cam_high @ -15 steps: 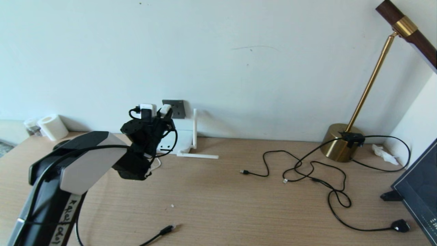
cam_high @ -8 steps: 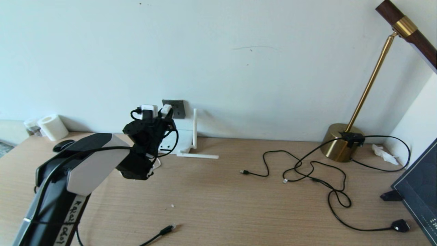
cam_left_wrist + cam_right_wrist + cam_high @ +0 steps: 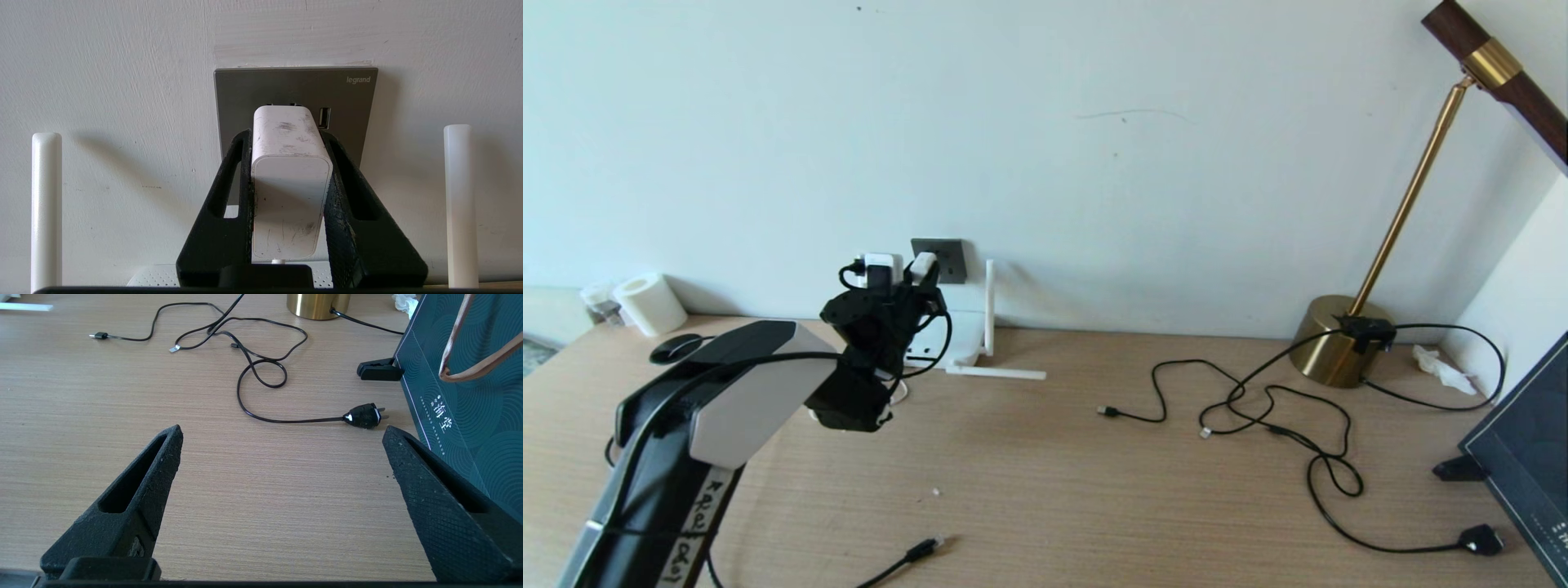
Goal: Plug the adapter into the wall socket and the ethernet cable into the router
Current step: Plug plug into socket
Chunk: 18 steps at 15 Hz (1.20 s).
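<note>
My left gripper (image 3: 916, 272) is shut on the adapter (image 3: 920, 264), a small white cube, and holds it level against the wall. In the left wrist view both black fingers (image 3: 241, 171) press the adapter's (image 3: 291, 188) sides. Its far end sits at the face of the dark grey wall socket (image 3: 286, 85); its pins are hidden. The white router (image 3: 962, 331) lies below the wall socket (image 3: 946, 260), two antennas (image 3: 459, 196) upright. The ethernet cable (image 3: 920, 550) lies at the table's near edge. My right gripper (image 3: 282, 437) hovers open over bare wood.
Thin black cables (image 3: 1258, 400) sprawl over the right half of the table, ending in a black mains plug (image 3: 1480, 539). A brass lamp base (image 3: 1331, 339) and a dark teal bag (image 3: 1527, 441) stand at the right. A paper roll (image 3: 649, 304) sits far left.
My left arm has eased a little to the right, carrying the adapter closer to the socket. The right arm has kept still.
</note>
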### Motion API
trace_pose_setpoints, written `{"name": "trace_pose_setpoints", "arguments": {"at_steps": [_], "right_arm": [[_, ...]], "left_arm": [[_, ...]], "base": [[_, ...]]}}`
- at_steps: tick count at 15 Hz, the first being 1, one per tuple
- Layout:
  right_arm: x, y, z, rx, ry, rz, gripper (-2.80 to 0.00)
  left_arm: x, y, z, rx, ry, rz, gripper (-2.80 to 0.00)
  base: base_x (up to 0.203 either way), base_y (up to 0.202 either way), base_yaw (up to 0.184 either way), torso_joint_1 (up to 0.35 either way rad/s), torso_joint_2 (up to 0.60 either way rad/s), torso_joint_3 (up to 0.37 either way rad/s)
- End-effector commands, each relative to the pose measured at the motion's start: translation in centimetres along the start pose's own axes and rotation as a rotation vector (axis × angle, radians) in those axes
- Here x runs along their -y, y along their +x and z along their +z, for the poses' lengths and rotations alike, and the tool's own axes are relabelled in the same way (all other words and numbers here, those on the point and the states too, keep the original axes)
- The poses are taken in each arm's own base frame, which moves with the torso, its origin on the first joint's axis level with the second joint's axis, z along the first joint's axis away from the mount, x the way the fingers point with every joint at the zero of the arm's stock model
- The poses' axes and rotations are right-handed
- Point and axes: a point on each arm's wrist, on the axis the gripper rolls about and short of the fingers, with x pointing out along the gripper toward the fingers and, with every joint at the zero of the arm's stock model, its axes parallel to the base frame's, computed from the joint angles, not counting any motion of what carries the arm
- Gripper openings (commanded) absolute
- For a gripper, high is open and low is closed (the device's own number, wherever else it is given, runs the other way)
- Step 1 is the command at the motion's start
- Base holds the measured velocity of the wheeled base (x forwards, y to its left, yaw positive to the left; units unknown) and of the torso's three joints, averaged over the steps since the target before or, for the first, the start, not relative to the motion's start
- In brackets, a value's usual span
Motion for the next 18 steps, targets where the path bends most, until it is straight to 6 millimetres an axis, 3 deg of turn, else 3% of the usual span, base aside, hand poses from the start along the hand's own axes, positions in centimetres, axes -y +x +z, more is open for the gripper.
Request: {"name": "trace_pose_setpoints", "arguments": {"at_steps": [1, 18], "right_arm": [[0.00, 0.00, 0.01, 0.001, 0.000, 0.000, 0.00], [0.00, 0.00, -0.01, -0.001, 0.000, 0.000, 0.00]], "left_arm": [[-0.03, 0.00, 0.05, 0.007, 0.001, 0.001, -2.80], [-0.14, 0.31, -0.70, 0.017, 0.000, 0.010, -2.80]], "base": [[0.000, 0.000, 0.000, 0.000, 0.00, 0.000], [0.000, 0.000, 0.000, 0.000, 0.00, 0.000]]}}
